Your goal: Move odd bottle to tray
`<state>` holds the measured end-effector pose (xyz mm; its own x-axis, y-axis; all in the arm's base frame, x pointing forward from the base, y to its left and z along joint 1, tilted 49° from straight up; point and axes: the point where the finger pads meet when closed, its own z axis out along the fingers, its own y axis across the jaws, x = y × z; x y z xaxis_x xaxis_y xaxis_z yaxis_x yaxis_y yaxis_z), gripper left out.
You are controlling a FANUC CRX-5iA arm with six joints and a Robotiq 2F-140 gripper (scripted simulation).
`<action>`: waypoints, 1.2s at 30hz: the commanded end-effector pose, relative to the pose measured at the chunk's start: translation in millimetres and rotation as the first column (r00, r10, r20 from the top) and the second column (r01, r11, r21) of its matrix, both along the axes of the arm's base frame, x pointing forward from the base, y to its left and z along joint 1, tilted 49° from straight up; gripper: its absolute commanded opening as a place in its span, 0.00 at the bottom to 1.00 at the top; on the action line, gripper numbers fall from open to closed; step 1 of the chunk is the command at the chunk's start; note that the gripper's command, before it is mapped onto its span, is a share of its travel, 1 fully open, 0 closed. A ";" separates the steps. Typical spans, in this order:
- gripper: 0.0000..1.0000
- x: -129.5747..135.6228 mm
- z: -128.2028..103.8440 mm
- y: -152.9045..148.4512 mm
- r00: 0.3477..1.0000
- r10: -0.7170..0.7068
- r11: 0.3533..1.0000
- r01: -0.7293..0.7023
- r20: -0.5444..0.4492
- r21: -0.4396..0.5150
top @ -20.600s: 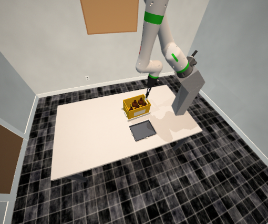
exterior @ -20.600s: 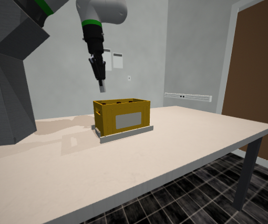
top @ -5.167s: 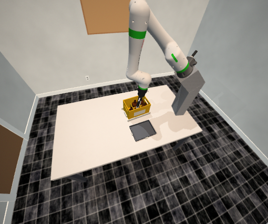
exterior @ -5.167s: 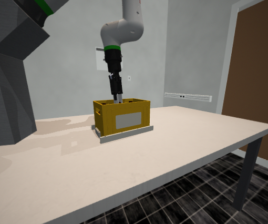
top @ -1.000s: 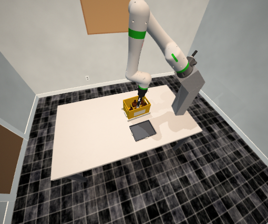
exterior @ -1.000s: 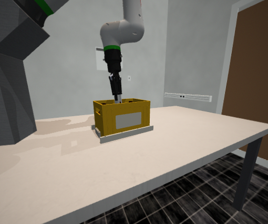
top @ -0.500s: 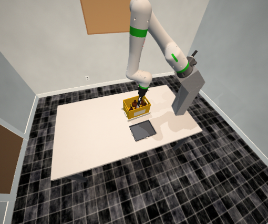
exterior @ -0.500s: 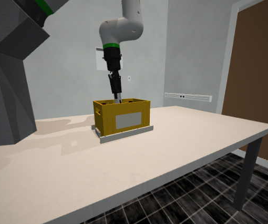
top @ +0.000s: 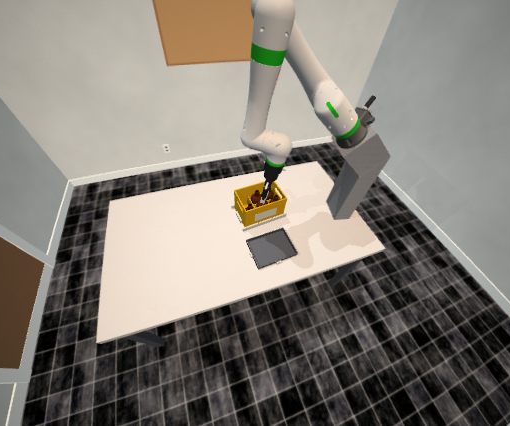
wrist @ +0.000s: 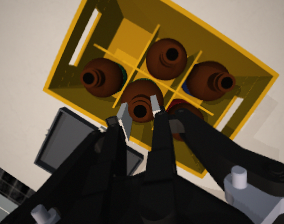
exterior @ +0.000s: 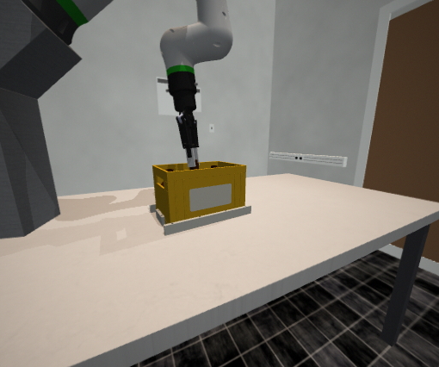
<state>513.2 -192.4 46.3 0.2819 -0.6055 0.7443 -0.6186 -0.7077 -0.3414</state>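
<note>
A yellow crate [top: 261, 207] stands on the table, and it also shows in the exterior view [exterior: 200, 189] and the wrist view [wrist: 158, 75]. Several brown bottles stand in its cells. My gripper [wrist: 141, 108] reaches down into the crate and is shut on the neck of the middle front bottle [wrist: 140, 100]. Other bottles stand to its left [wrist: 100, 77], behind it [wrist: 166, 57] and at the right [wrist: 211, 80]; one more [wrist: 180, 112] is partly hidden by a finger. The dark grey tray [top: 271, 247] lies on the table in front of the crate.
The crate sits on a low grey base [exterior: 205, 220]. The robot's grey pedestal [top: 358, 175] stands at the table's right edge. One crate cell [wrist: 124, 37] is empty.
</note>
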 end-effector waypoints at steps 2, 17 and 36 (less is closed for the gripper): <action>0.10 -3.5 3.9 1.0 0.996 0.040 0.997 -0.034 -0.081 0.071; 0.10 -9.3 8.3 3.2 0.996 0.040 0.997 -0.034 -0.081 0.071; 0.10 -9.8 8.7 3.4 0.996 0.040 0.997 -0.034 -0.081 0.071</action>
<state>503.6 -188.7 53.7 0.2714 -0.5997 0.7528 -0.6252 -0.7045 -0.3358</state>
